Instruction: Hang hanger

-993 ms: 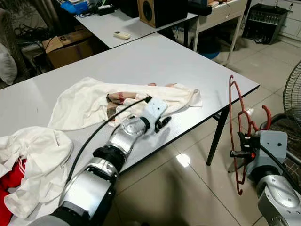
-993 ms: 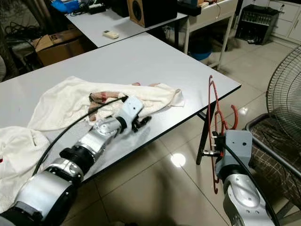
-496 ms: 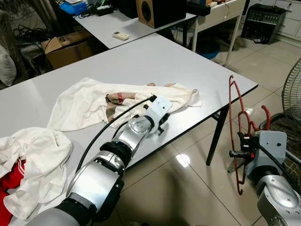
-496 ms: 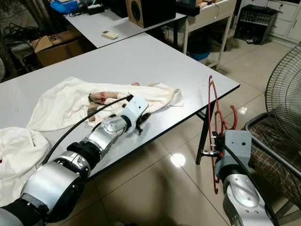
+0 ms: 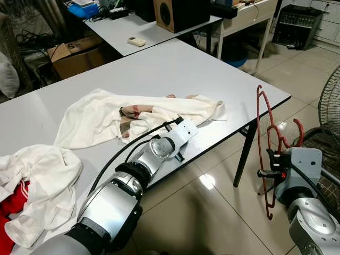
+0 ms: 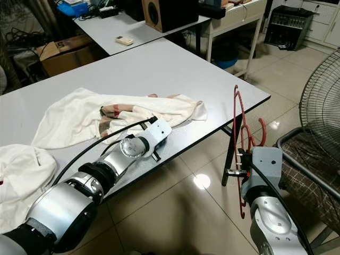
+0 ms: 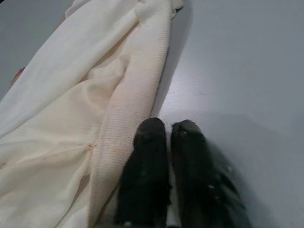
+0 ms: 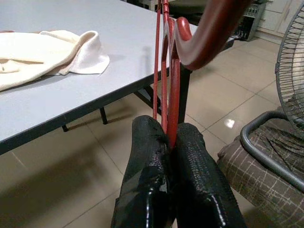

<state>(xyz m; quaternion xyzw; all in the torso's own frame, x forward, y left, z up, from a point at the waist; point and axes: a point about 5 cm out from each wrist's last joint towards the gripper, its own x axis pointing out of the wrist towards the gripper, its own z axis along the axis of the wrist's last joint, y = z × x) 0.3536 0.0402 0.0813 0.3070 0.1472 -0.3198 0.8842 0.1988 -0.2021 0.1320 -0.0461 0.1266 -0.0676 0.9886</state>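
A grey table [image 5: 175,64] stretched before the robot, with a cream shirt [image 5: 106,114] spread across its middle and a heap of white and red clothes [image 5: 32,196] at its near left end. The left gripper [image 7: 166,130] lay on the tabletop just beside the shirt's ribbed edge, its fingers pressed together on nothing. Off the table's right corner, above the tiled floor, the right gripper [image 8: 166,137] was clenched on a red hanger [image 5: 265,133], held upright, its hook curving over the fingers. No readable writing showed anywhere.
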